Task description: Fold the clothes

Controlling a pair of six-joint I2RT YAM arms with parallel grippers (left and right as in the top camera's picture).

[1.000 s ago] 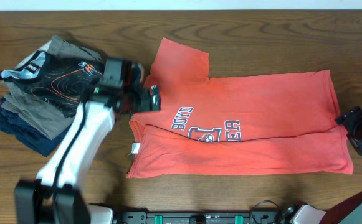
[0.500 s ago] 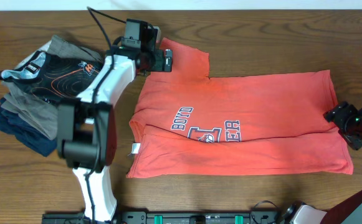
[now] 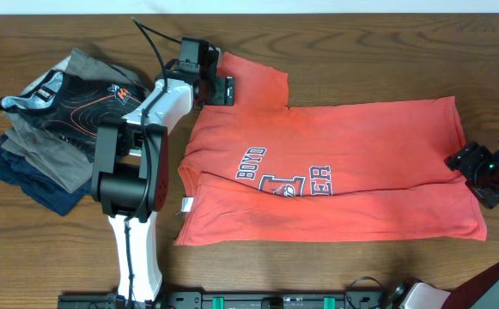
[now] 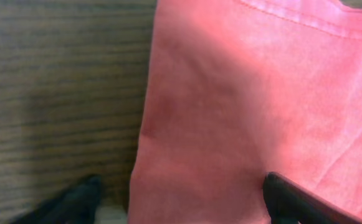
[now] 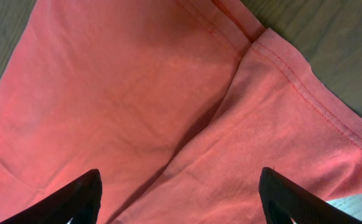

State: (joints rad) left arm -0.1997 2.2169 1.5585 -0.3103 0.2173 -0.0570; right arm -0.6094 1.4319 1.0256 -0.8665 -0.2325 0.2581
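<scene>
The coral T-shirt (image 3: 352,163) lies across the middle of the counter, its near long side folded up to the lettering and one sleeve (image 3: 253,81) reaching toward the far edge. The left claw (image 3: 222,88), fingers apart, straddles that sleeve's border. The right claw (image 3: 464,160), also apart, sits over the hem by the right edge. Each should probably pinch only the far layer, then both draw it nearward together, keeping the cloth taut.

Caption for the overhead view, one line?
Red T-shirt lies partly folded; open left tool at its sleeve, open right tool at its hem; stacked garments nearby.
</scene>
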